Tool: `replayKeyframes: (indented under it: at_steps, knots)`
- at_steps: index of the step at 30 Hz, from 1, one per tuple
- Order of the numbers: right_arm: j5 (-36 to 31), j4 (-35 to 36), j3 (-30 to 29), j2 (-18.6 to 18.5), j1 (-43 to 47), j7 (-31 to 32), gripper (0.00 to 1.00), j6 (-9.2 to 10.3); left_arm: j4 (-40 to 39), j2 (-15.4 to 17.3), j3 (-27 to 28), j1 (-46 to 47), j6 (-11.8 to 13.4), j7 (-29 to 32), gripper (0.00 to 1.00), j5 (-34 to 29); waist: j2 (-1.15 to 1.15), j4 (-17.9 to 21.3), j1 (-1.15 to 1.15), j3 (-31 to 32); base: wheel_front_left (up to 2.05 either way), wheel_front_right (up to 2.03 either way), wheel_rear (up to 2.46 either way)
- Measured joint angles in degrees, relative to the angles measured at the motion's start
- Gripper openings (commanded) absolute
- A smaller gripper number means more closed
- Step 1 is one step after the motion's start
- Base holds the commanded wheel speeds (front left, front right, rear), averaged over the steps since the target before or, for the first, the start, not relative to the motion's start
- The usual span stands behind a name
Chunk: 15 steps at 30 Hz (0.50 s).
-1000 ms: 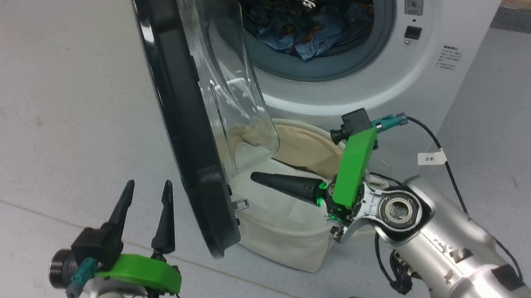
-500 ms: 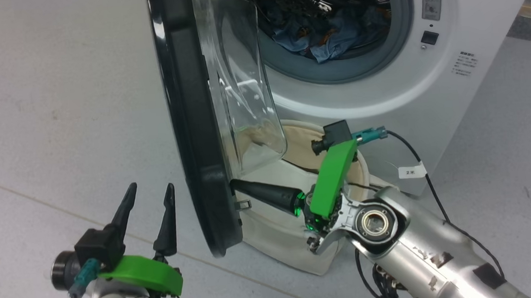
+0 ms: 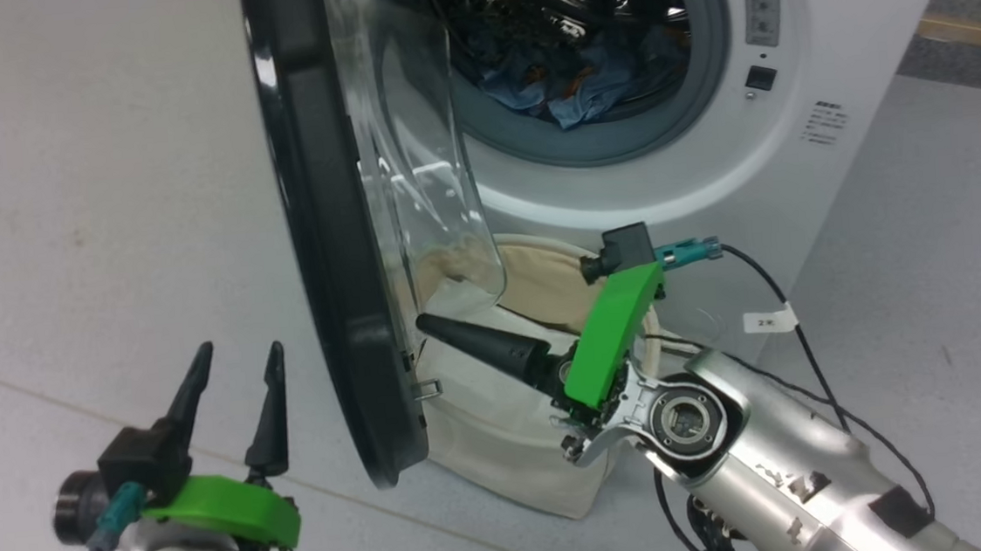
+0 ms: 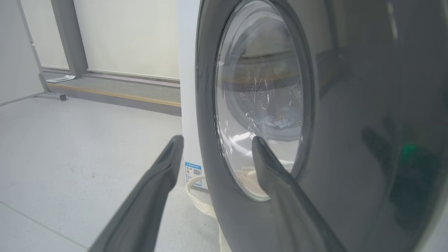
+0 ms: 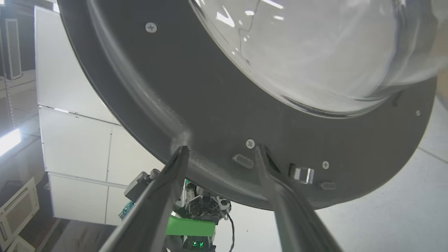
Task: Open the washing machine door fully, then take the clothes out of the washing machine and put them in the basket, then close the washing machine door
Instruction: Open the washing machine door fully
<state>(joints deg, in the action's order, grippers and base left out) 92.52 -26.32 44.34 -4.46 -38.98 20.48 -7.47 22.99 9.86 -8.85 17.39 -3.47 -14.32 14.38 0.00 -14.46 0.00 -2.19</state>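
Note:
The washing machine stands with its door swung out, edge-on to the head view, its glass bowl facing the drum. Light blue clothes lie inside the drum. The cream basket sits on the floor under the opening, behind the door. My right gripper is open with nothing between its fingers. Its tips are at the door's inner black rim, beside the metal latch hook. My left gripper is open and empty, just outside the door's outer face.
Grey floor spreads to the left of the door. In the left wrist view the washer's white side carries a blue sticker, and a raised step runs along the far wall. The right arm's cable hangs by the washer front.
My right gripper has stayed near the door's inner rim, and its fingers have opened. The head camera has shifted a little. The left gripper has kept its pose.

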Motion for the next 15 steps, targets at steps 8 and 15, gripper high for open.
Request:
replayKeyframes:
  at_steps: [8,15]
  knots:
    - [-7.7,5.5,-0.5,-4.8,1.3,-9.2,1.0,0.0,-0.6,4.0,2.1,-1.8,0.2,0.2,1.0,0.9,0.0,3.7,0.0,1.3,0.0,0.0,0.0]
    - [-12.4,9.2,-2.0,-8.8,4.7,-20.7,1.0,0.0,-3.0,7.4,4.7,-2.5,0.5,1.5,1.0,2.5,0.0,7.8,0.0,1.8,0.0,0.0,0.0]
